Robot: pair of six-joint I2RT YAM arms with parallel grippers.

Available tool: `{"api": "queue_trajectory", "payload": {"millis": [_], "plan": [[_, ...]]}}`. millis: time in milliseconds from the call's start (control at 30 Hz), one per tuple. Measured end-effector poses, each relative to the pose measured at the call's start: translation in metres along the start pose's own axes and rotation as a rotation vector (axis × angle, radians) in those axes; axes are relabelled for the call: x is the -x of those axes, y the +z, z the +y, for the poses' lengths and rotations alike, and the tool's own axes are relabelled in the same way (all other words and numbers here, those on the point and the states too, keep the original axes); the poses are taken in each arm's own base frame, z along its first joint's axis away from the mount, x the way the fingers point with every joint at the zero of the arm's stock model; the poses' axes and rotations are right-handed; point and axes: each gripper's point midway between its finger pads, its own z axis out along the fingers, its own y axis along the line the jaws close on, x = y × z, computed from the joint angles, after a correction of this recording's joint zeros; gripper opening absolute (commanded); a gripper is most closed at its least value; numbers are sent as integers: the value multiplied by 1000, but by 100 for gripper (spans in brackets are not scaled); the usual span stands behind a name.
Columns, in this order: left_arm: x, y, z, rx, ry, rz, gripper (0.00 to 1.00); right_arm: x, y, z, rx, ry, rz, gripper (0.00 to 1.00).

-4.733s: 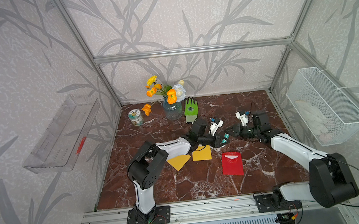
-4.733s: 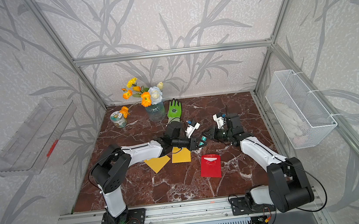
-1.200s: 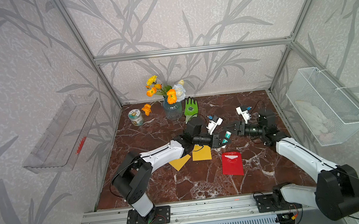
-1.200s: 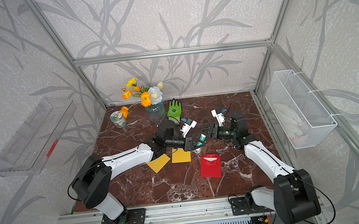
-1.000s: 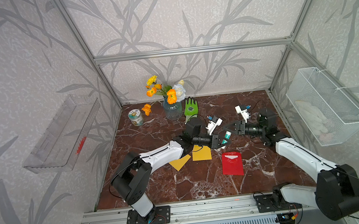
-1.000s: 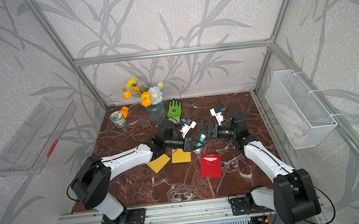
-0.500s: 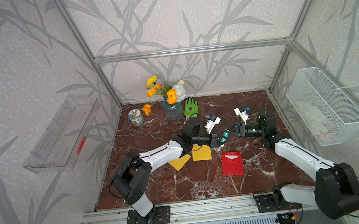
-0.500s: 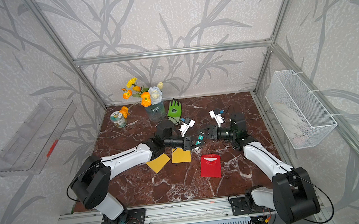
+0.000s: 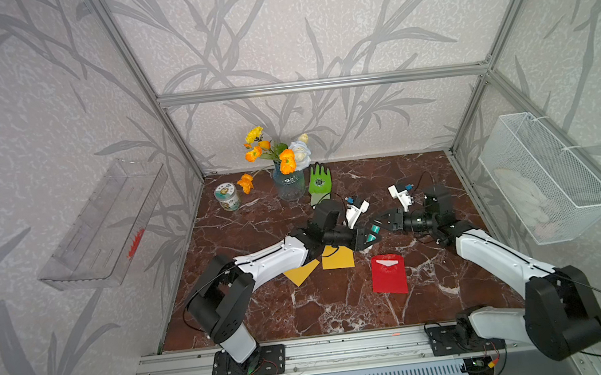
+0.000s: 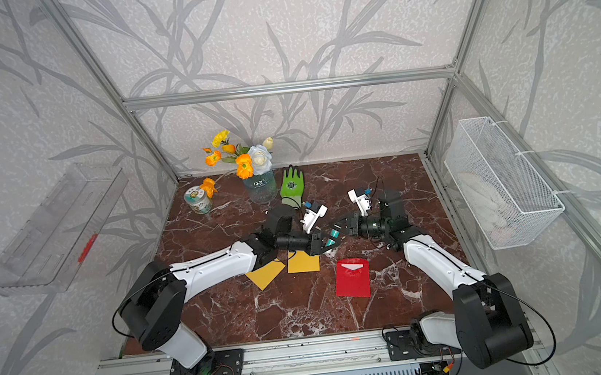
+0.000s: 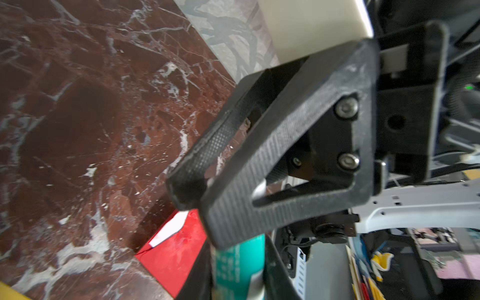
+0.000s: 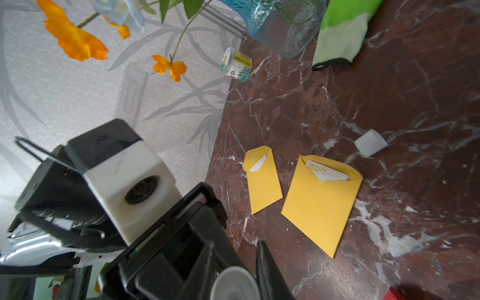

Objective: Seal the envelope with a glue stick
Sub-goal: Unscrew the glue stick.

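Across the teal label of the glue stick, pale print is seen in the left wrist view, too blurred to be read. In both top views only the teal colour is made out. The tube is clamped in the left gripper, clear of the marble. Its white end is pinched by the right gripper, whose fingers stand close together, facing the left pair.

Characters are printed on a small jar well beyond the left gripper, but they cannot be deciphered. A dark round emblem is borne by a green glove just behind that gripper.

Beside the glove, a blue glass vase is filled with orange, yellow and white flowers. Under the left gripper a larger yellow envelope and a smaller yellow envelope are laid. The white cards in their open mouths, and a small white piece beside the larger, are shown by the right wrist view alone.

A red envelope, white paper in its mouth, lies below the meeting grippers, toward the arm bases. A wire basket, well out from the right gripper, holds something pale that cannot be identified.
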Motion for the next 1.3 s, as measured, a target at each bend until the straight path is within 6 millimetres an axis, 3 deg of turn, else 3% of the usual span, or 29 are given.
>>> {"api": "queue_trajectory", "payload": {"millis": [167, 300, 367, 500, 667, 867, 1033, 1300], "plan": [[-5, 4, 26, 170, 32, -14, 0, 2, 18, -18, -174, 14, -42, 9], [-10, 7, 45, 291, 58, -19, 0, 4, 29, -32, -319, 19, -89, 14], [-12, 8, 50, 323, 66, -14, 0, 4, 31, -37, -379, 13, -108, 21], [-8, 10, 45, 302, 74, -8, 0, 8, 28, -39, -407, -7, -123, 51], [-2, 12, 21, 140, 69, 8, 0, 17, 20, -32, -277, 0, -93, 63], [1, 7, -4, -23, 41, 20, 0, 14, 6, -3, -55, -25, -31, 62], [6, -2, -12, -84, 11, -3, 0, 0, 2, 21, 83, -54, 31, 54], [12, -6, -14, -101, -5, -22, 0, -6, -1, 30, 146, -61, 66, 41]]}}
